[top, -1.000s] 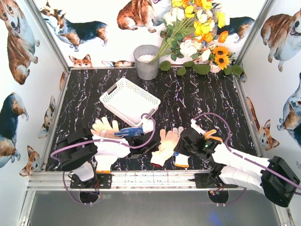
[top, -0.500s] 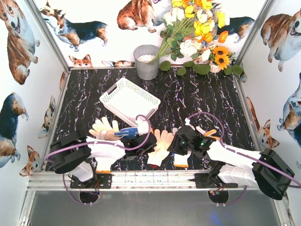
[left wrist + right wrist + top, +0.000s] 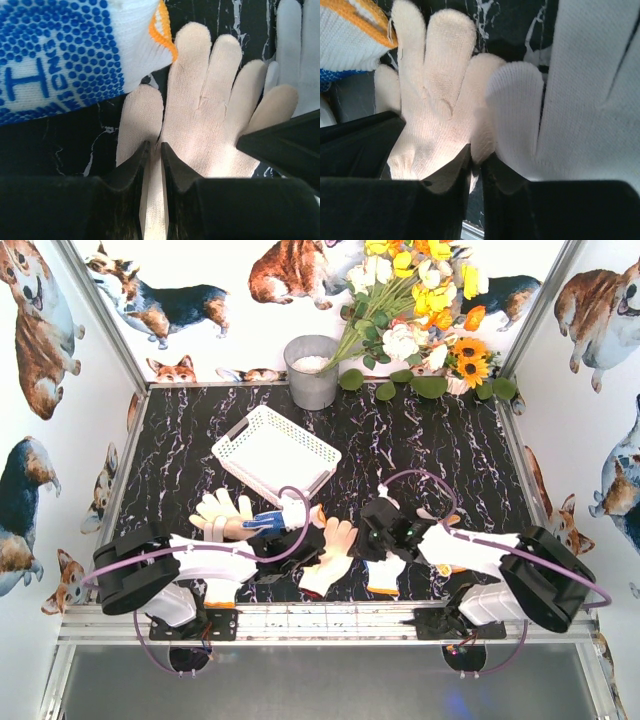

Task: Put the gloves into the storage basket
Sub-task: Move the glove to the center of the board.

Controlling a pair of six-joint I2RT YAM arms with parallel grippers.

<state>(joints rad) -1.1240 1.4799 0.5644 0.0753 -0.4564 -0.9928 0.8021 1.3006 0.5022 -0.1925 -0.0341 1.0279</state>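
Observation:
A cream glove (image 3: 330,558) lies at the front middle of the table, fingers pointing away. My left gripper (image 3: 308,545) is shut on its thumb-side edge; in the left wrist view (image 3: 155,150) cream fabric (image 3: 215,115) sits between the jaws. My right gripper (image 3: 360,542) is shut on the glove's other edge (image 3: 440,95), fabric pinched at the tips (image 3: 477,157). A blue-dotted glove (image 3: 270,521) lies just left, also in the left wrist view (image 3: 60,50). A white glove (image 3: 385,572) lies right of the cream one (image 3: 590,100). Another cream glove (image 3: 222,510) lies further left. The white lattice basket (image 3: 277,453) stands behind.
A grey metal bucket (image 3: 312,372) stands at the back, a bunch of flowers (image 3: 420,320) to its right. The table's metal front rail (image 3: 320,620) runs close in front of both grippers. Purple cables (image 3: 300,498) loop over both arms.
Both grippers have moved left, the right one more. The cream glove has shifted left with them, and its fingers now point more to the right, away from the basket.

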